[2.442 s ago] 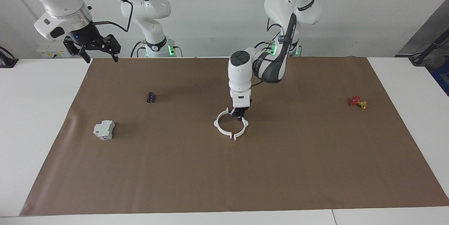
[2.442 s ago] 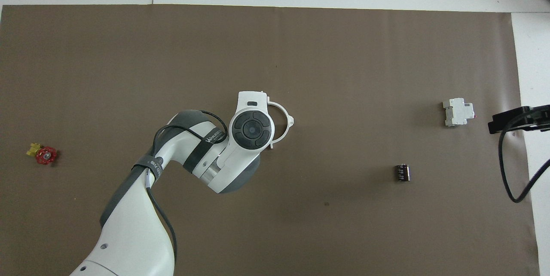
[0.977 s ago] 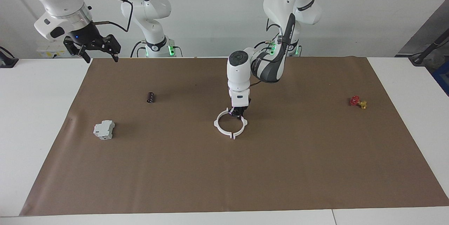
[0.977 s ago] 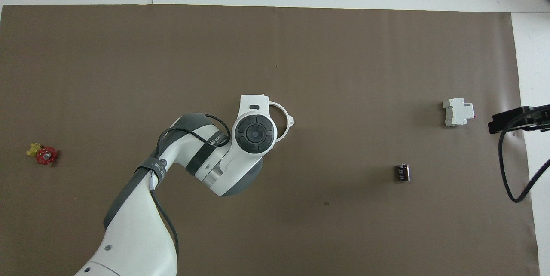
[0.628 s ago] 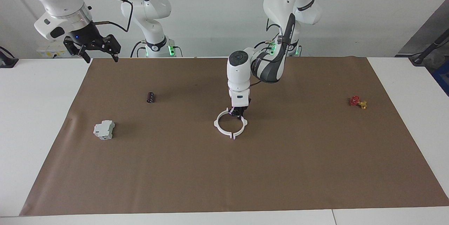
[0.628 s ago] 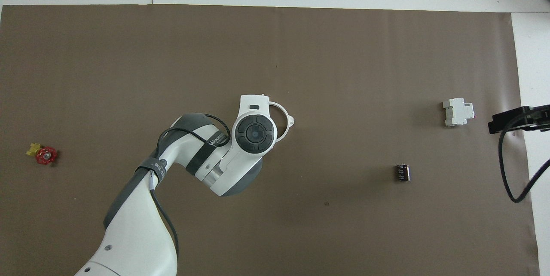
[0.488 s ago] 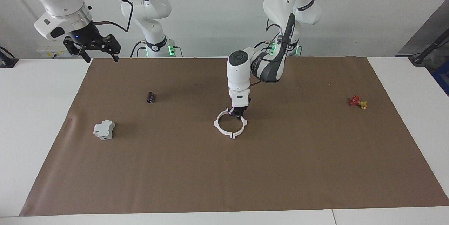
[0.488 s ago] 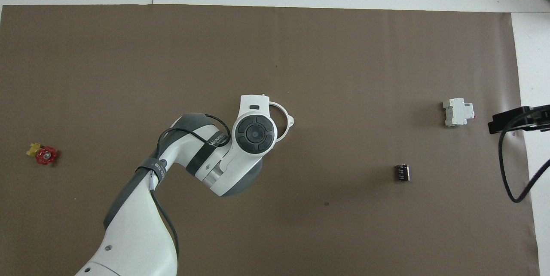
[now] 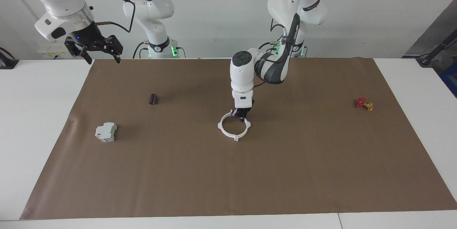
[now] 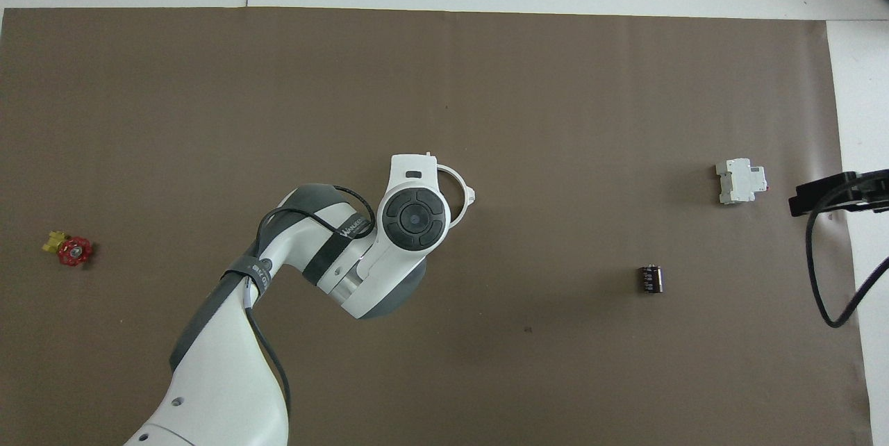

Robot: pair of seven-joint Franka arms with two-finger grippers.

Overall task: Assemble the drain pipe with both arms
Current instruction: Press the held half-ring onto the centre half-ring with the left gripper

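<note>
White table (image 9: pixel 35 122), covered mid-span by a brown paper sheet (image 9: pixel 285 172). Left arm (image 9: pixel 276 65) reaches down to the sheet's centre; left pincer (image 9: pixel 241 115) is closed on the robot-side edge of the drain pipe (image 9: pixel 228 134), a white ring lying at the sheet's centre. Right arm (image 9: pixel 60 4) waits raised over the sheet's edge at its own end; right pincer (image 9: pixel 95 49) wide, holding nothing. Grey-white block (image 9: pixel 105 132) and black cylinder (image 9: pixel 153 98) lie toward the right arm's end, the cylinder nearer to the robots. Red-and-yellow valve (image 9: pixel 364 103) lies toward the left arm's end.
</note>
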